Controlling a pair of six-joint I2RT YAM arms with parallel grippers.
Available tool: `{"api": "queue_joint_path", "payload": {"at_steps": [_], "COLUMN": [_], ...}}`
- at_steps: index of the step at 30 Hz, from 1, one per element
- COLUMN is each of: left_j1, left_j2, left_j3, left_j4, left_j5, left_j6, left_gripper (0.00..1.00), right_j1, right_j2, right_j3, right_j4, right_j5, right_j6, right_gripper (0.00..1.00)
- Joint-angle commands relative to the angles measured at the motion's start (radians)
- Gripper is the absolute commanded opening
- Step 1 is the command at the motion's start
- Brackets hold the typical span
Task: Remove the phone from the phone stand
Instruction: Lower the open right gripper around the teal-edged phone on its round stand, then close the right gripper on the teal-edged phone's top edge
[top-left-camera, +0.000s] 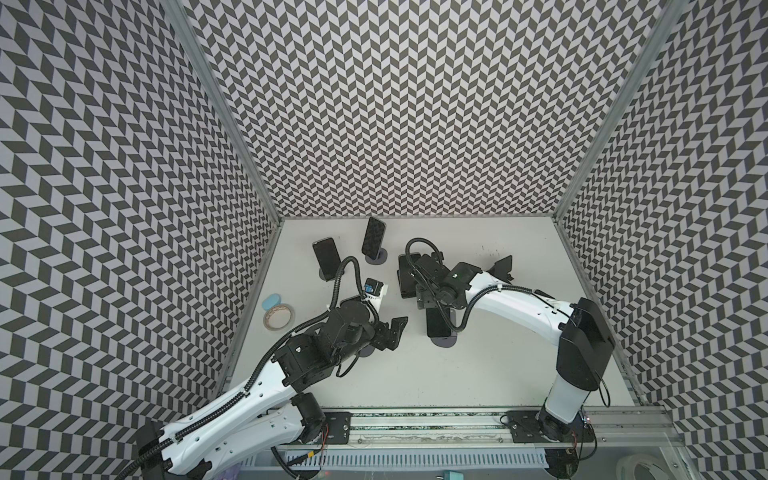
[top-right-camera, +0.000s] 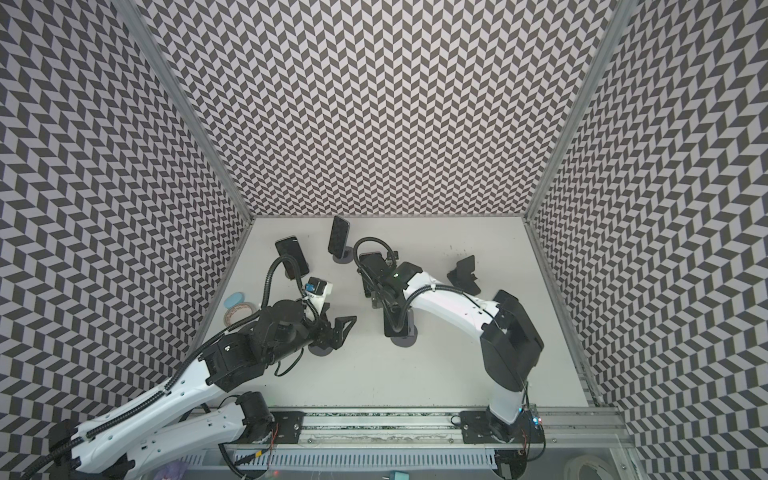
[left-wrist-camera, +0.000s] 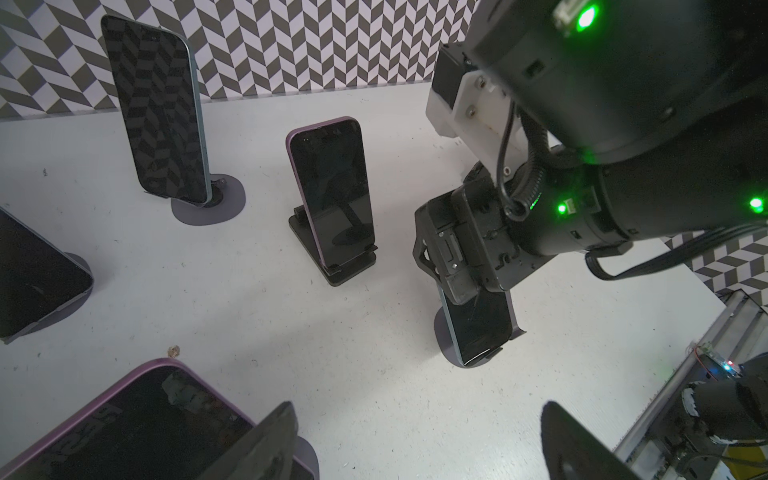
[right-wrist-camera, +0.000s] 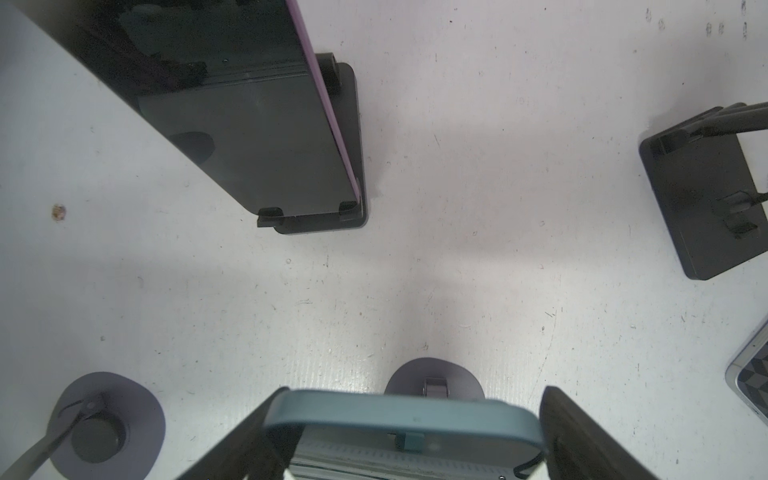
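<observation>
Place: a robot test cell in a lab, no home or shop.
Walls: black-and-white chevron panels (top-left-camera: 415, 124) shut me in ahead of my pincers and on both sides.
Frame: bare aluminium posts (top-left-camera: 230, 124) join the panels at the corners.
Bench: a scuffed white tabletop (top-left-camera: 478, 374) lies under my right pincer (right-wrist-camera: 407, 419).
Mounting: behind my pincers runs a metal rail (top-left-camera: 428, 428) that carries both my arms, with a slotted cable duct (top-left-camera: 415, 459) just past it.
Samples: dark phones (left-wrist-camera: 332, 187) lean on stands (left-wrist-camera: 332, 270) ahead of my left pincer (left-wrist-camera: 415, 444).
Oddments: a tape roll (top-left-camera: 279, 318) lies beyond my left pincer, by the wall.
</observation>
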Motion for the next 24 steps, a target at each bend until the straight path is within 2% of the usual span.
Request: {"api": "queue_joint_path", "payload": {"at_steps": [1,24], "left_j1": [0.005,0.005], "left_j2": [-0.003,-0.027], "left_j3": [0.01,0.008], "left_j4": [0.024,0.019], "left_j5": [-0.018,-0.026], "left_j6": [-0.001,0.055], "left_gripper": [0.92,0.92], "right_j1": [-0.003,-0.003], "right_j2": [0.022,0.059], "right_j3": [0.031,0.065], "right_j4": [-0.004,-0.045], "right_j5": [-0.006,-0.003], "right_j6": [0.008,0.054], "right_gripper": [0.89,0.83]}}
